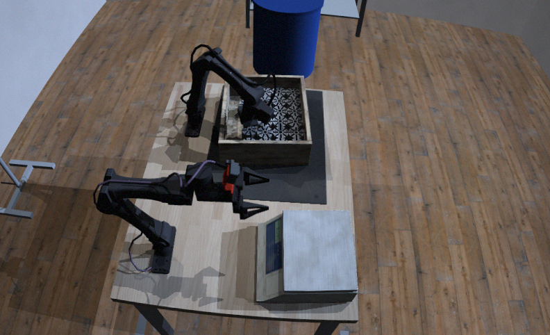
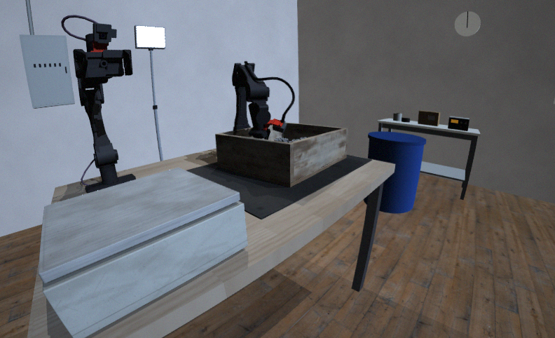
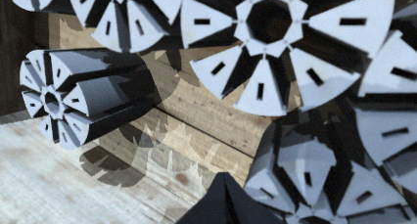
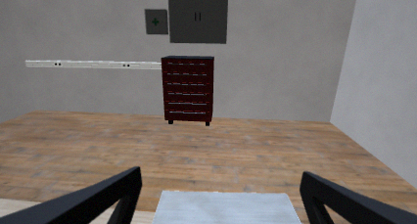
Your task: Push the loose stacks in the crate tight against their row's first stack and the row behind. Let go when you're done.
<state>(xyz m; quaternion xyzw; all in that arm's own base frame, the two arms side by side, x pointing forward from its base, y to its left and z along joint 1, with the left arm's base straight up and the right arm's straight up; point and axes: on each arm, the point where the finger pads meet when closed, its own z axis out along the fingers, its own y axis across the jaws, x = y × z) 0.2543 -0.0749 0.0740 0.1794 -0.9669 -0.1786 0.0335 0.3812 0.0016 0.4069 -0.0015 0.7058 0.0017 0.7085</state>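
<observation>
Dark stacks with pale, slotted wedge-shaped tops point(image 1: 287, 112) fill much of the wooden crate point(image 1: 264, 153) point(image 2: 252, 161) in close rows. In the left wrist view, one stack point(image 3: 110, 94) stands apart at the left, with bare crate floor beside it. Another stack point(image 3: 307, 157) is at the lower right, close beside my left gripper point(image 3: 224, 176). That gripper is shut, low inside the crate, with nothing seen between its fingers. Whether it touches the stack cannot be told. Its arm hides some stacks in the top view. My right gripper point(image 1: 268, 194) point(image 4: 220, 178) is open and empty, outside the crate.
The crate stands on a dark mat point(image 1: 306, 189) point(image 2: 263, 205). A large scale point(image 1: 317, 249) point(image 2: 141, 218) stands near the right gripper at the table's other end. The crate walls surround the left gripper. A blue barrel point(image 1: 285, 41) point(image 2: 397, 172) stands on the floor past the table.
</observation>
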